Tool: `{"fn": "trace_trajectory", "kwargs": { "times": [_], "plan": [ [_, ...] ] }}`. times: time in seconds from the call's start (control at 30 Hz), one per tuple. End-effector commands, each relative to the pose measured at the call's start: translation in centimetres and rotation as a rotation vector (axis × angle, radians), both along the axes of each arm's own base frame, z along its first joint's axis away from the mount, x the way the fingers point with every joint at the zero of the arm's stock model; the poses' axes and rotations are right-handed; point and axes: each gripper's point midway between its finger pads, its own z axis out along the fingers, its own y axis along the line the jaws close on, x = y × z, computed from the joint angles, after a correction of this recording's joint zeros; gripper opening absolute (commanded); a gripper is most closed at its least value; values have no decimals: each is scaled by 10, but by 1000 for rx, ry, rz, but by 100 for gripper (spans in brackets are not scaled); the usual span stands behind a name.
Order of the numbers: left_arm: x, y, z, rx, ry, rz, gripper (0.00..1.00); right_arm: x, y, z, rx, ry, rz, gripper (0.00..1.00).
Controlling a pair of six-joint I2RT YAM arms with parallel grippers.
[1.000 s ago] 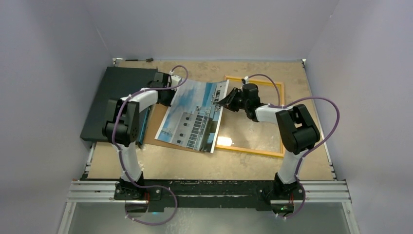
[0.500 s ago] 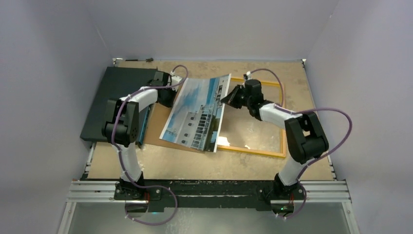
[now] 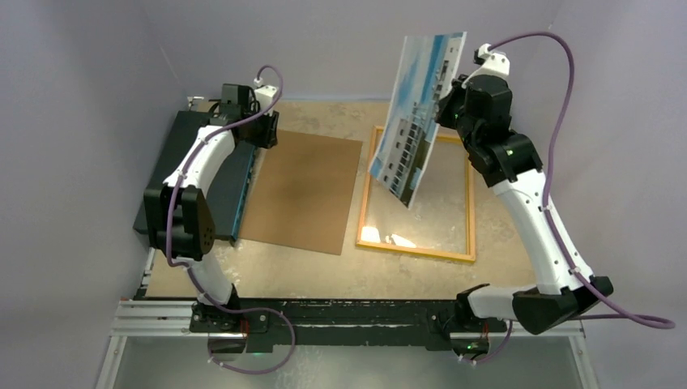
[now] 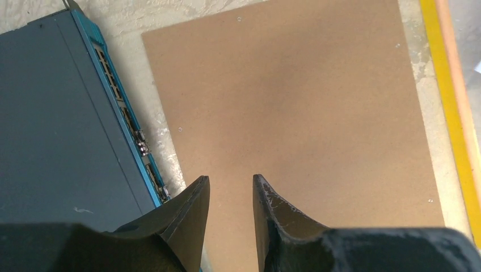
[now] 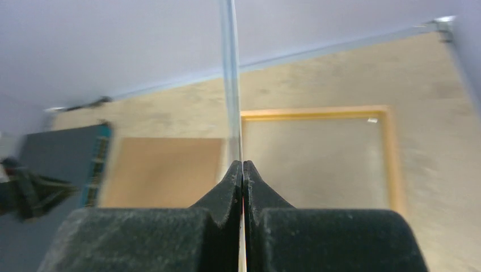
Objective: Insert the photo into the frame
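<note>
The photo [image 3: 415, 113] hangs nearly upright in the air above the far left part of the frame [image 3: 413, 250], with its printed side facing left. My right gripper [image 3: 448, 87] is shut on its upper right edge. In the right wrist view the photo [image 5: 230, 85] shows edge-on as a thin line between the shut right gripper [image 5: 243, 164]. The yellow-orange frame [image 5: 392, 164] lies flat below it. My left gripper [image 3: 266, 136] hovers at the far left corner of the brown backing board [image 3: 304, 190]. The left gripper [image 4: 230, 184] is open and holds nothing.
A dark flat slab with a blue edge [image 3: 190, 162] lies left of the backing board [image 4: 295, 102]; in the left wrist view the slab [image 4: 51, 130] is beside my fingers. The frame's yellow side [image 4: 448, 102] runs along the board's right. Grey walls enclose the table.
The right arm has lifted the photo off the backing board and swung it up over the frame. The left gripper has let go of the backing board, opened and risen almost straight up.
</note>
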Motion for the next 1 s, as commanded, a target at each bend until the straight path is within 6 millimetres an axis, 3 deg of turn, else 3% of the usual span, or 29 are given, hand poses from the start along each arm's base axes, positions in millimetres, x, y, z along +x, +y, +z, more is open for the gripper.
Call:
{"fn": "trace_trajectory", "kwargs": {
  "times": [0.0, 0.1, 0.2, 0.27, 0.33, 0.4, 0.57, 0.67, 0.8, 0.97],
  "plan": [
    [-8, -8, 16, -41, 9, -24, 32, -25, -66, -22, -318, 168, -212, 0],
    [-12, -10, 16, -51, 20, -31, 30, -27, -74, -6, -392, 197, -231, 0],
    [-16, -8, 17, -47, 21, -26, 29, -22, -69, 10, -487, 205, -269, 0],
    [-18, -7, 16, -40, 23, -20, 29, -19, -48, 25, -524, 165, -246, 0],
    [-19, -5, 15, -33, 25, -17, 29, -13, -21, 17, -569, 180, -214, 0],
    [-21, -4, 13, -27, 32, -11, 28, -6, 7, -8, -627, 229, -164, 0],
    [-26, 0, 12, -12, 33, -9, 27, -3, 57, -112, -784, 450, -42, 0],
    [-27, 3, 13, -7, 32, -5, 26, -6, 85, -161, -816, 532, 47, 0],
    [-29, 6, 15, -5, 31, 0, 25, -6, 122, -206, -784, 600, 164, 0],
    [-33, 8, 15, -3, 31, 0, 24, -4, 166, -238, -633, 606, 310, 0]
  ]
}}
